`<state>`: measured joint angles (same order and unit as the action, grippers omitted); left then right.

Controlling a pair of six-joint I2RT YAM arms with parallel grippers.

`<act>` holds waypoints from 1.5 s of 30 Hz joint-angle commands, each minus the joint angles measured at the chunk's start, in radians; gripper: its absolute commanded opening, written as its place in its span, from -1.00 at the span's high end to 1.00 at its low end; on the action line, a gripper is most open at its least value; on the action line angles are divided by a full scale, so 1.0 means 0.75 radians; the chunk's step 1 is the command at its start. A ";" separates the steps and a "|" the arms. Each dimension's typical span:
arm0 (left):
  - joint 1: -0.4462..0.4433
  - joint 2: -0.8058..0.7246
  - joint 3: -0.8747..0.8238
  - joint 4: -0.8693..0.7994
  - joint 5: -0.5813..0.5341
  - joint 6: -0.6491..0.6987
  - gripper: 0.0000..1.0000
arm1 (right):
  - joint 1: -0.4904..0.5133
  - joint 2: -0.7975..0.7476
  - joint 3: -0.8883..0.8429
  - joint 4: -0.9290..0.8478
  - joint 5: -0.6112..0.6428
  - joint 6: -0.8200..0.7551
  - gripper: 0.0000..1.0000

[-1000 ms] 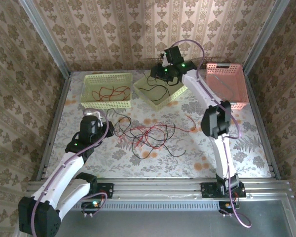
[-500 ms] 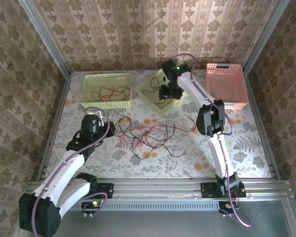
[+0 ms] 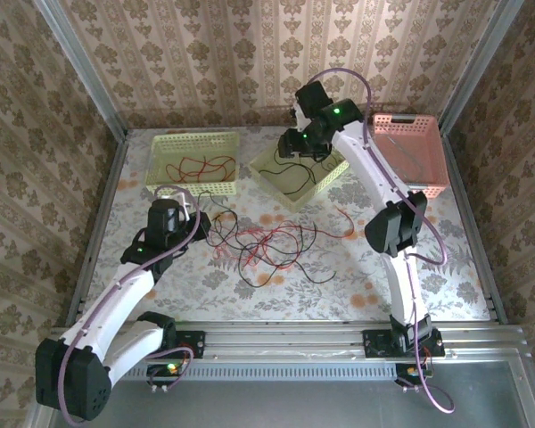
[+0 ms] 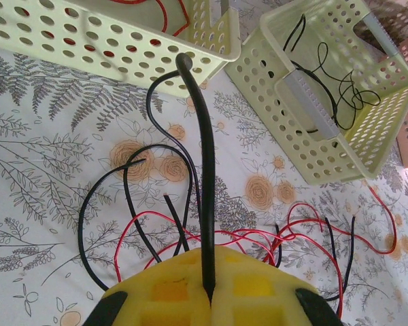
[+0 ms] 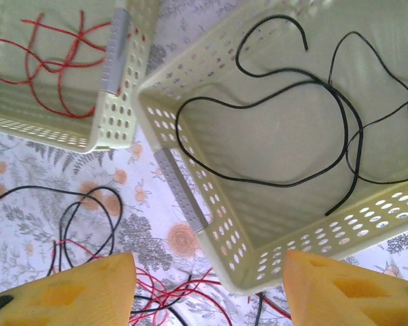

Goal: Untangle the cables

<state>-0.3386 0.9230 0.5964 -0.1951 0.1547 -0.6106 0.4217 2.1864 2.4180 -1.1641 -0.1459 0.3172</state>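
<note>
A tangle of thin red and black cables [image 3: 266, 245] lies on the floral table in front of the baskets. My left gripper [image 3: 180, 198] sits at the tangle's left end, its yellow pads shut on a black cable [image 4: 205, 204] that rises straight up between them and bends over at the top. My right gripper [image 3: 296, 143] hangs open above the middle pale-green basket [image 3: 332, 175], its yellow fingertips [image 5: 88, 285] wide apart and empty. Loose black cables [image 5: 285, 115] lie inside that basket [image 5: 211, 204]. Red cables [image 5: 51, 64] lie in the left basket [image 3: 160, 183].
A pink basket [image 3: 432, 174] stands at the back right with pale wires in it. A single red cable [image 3: 346, 221] reaches out of the tangle to the right. Metal frame rails and patterned walls close in the table on three sides.
My right gripper has lifted and swung back above the middle basket, which has shifted. My left gripper has edged a little toward the back with its black cable.
</note>
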 commanded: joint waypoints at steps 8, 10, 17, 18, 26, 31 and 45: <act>0.010 -0.083 0.164 -0.105 0.045 0.042 1.00 | 0.019 -0.713 -1.209 0.537 0.133 -0.006 -0.02; 0.010 -0.076 0.214 -0.136 0.078 0.069 1.00 | 0.018 -0.733 -1.316 0.562 0.135 -0.014 0.05; -0.010 -0.041 0.311 -0.163 0.180 0.076 1.00 | 0.017 -0.521 -1.343 0.689 0.107 -0.032 0.28; -0.019 -0.048 0.321 -0.170 0.183 0.077 1.00 | 0.017 -0.478 -1.315 0.700 0.099 -0.027 0.30; -0.100 -0.082 0.443 -0.203 0.314 0.148 1.00 | 0.017 -0.234 -1.065 0.771 0.019 -0.033 0.36; -0.146 -0.109 0.450 -0.114 0.436 0.175 1.00 | 0.018 -0.277 -0.994 0.803 -0.056 -0.031 0.25; -0.147 -0.165 0.468 -0.050 0.587 0.242 1.00 | 0.271 -0.943 -1.582 1.198 -0.188 -0.316 -0.48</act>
<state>-0.4446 0.8093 0.9096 -0.2459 0.5545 -0.4683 0.6304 1.4494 1.2667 -0.3531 -0.2562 0.1368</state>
